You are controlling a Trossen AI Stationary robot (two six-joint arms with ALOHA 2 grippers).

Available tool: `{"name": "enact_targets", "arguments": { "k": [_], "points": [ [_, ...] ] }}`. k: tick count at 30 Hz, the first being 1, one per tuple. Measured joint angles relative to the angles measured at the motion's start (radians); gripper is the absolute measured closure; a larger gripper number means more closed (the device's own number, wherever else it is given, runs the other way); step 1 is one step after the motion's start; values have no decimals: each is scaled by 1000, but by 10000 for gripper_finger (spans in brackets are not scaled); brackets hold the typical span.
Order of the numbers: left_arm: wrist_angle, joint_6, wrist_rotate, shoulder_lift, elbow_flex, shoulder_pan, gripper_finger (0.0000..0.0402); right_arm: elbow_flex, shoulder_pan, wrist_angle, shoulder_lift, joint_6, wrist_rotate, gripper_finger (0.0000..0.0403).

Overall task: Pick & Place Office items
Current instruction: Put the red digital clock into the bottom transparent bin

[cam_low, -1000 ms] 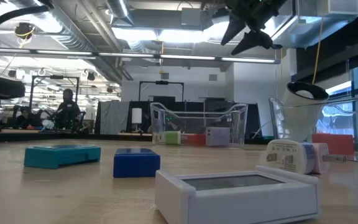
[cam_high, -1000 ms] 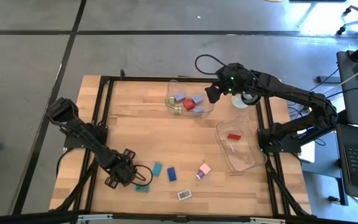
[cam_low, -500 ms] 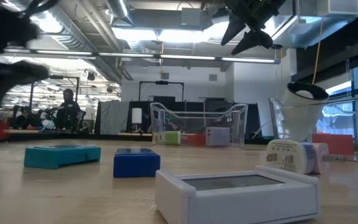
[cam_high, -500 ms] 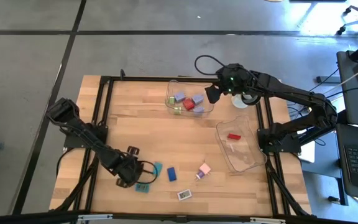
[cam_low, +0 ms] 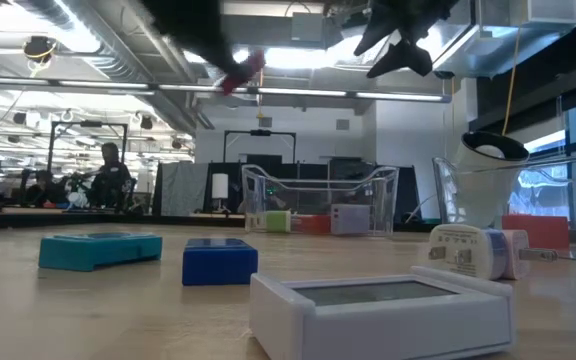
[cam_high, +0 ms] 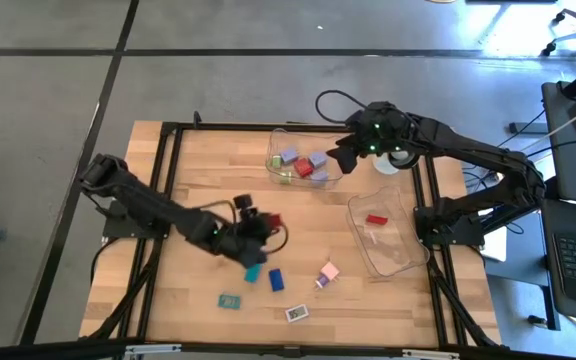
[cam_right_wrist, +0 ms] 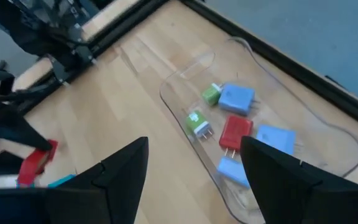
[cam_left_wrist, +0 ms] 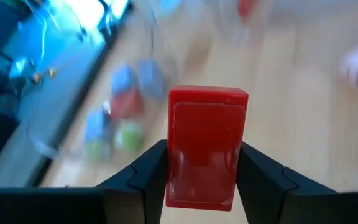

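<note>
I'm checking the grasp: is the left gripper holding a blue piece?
No, in the left wrist view the left gripper is clamped on a red block.

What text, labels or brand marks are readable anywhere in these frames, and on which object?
None can be read.
White plug adapter near the right of the low view: a printed label on its rounded face, too small to read.
Flat white item nearest the low camera: a pale panel on top, no legible print.
Red block held in the left gripper: its visible face carries no print.
</note>
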Motion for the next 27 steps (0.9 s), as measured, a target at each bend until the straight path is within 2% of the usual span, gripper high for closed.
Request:
{"name": "enact_targets", "arguments": {
  "k": [9, 17, 21, 27],
  "points": [
    [509, 371, 4, 0, 38, 151, 248, 0, 0, 13, -104, -7, 0, 146],
    [921, 525, 26, -1, 38, 236, 248, 0, 42, 45, -213, -2, 3, 146],
    [1010, 563, 49, -1, 39, 264, 245, 0, 99, 54, -244, -2, 20, 146],
    [1038, 553, 42, -1, 39, 293, 248, 0, 180, 65, -253, -7, 98, 146]
  ]
}}
